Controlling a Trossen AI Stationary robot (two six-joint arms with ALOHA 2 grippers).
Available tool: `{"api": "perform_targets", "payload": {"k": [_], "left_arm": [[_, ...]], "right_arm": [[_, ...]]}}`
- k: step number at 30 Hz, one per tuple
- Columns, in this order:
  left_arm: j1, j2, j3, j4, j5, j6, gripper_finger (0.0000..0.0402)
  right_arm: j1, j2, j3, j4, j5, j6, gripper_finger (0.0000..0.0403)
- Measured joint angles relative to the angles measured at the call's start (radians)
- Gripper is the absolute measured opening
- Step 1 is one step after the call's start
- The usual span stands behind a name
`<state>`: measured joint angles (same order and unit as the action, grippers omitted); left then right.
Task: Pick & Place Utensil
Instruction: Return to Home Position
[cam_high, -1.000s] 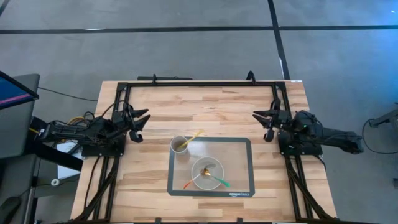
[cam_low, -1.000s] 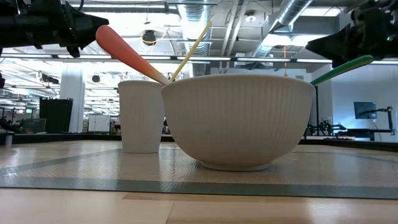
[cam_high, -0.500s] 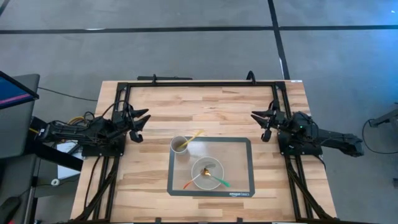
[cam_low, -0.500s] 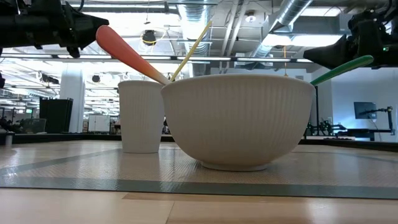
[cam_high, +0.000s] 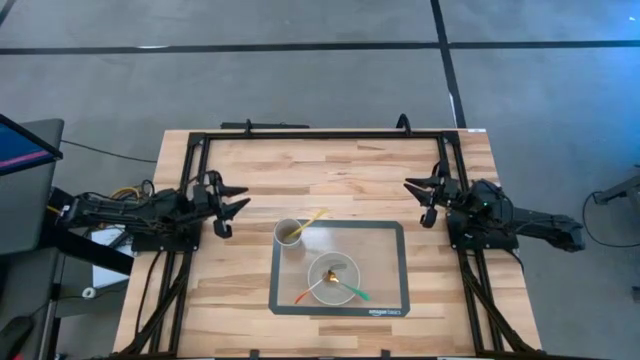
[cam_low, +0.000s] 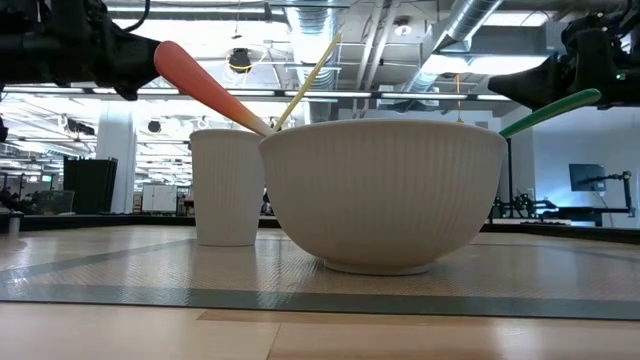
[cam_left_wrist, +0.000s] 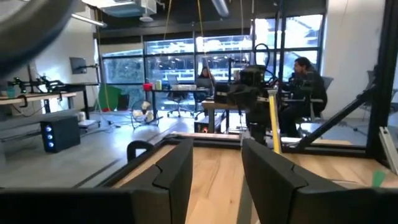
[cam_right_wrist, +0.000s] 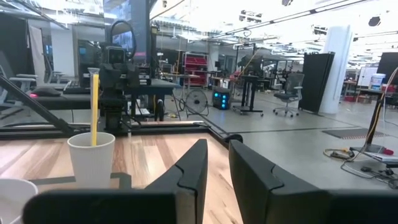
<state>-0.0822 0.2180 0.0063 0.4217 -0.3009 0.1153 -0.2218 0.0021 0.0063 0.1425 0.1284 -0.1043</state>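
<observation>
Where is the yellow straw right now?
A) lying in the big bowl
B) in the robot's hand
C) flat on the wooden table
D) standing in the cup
D: the yellow straw sticks up out of the gray cup, which stands on the mat beside the bowl.

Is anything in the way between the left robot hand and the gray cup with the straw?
No, nothing visible. Only bare wooden table lies between the left gripper, near the table's left side, and the gray cup at the mat's corner.
</observation>
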Motion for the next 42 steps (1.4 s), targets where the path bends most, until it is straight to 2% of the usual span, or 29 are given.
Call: {"api": "perform_targets", "payload": {"k": [7,12,17,20,23,27,36,42], "left_arm": [[0.0,-0.027,0.0,0.0,-0.083,0.018,0.014],[0.0,-0.029,0.002,-0.02,-0.088,0.02,0.014],[0.0,-0.029,0.105,-0.242,-0.082,0.007,0.014],[0.0,-0.046,0.146,-0.315,-0.027,0.002,0.014],[0.0,-0.098,0.146,-0.368,0.017,0.001,0.014],[0.0,-0.212,0.145,-0.44,0.008,0.001,0.014],[-0.002,-0.217,0.134,-0.442,0.017,-0.004,0.014],[-0.002,-0.218,0.045,-0.38,0.017,-0.026,0.014]], "right_arm": [[0.0,0.0,0.0,-0.017,0.0,0.0,0.006],[0.0,0.0,0.0,-0.047,0.0,0.0,0.006],[0.0,0.0,-0.001,-0.061,0.0,0.0,0.006],[0.0,0.0,-0.001,-0.061,0.0,0.0,0.006],[0.0,0.0,-0.001,-0.06,0.0,0.007,0.006],[0.0,0.0,-0.001,-0.06,0.0,0.017,0.006],[-0.002,0.0,-0.001,-0.054,0.001,0.026,0.006],[-0.002,0.0,-0.001,-0.05,0.001,0.026,0.006]]}}
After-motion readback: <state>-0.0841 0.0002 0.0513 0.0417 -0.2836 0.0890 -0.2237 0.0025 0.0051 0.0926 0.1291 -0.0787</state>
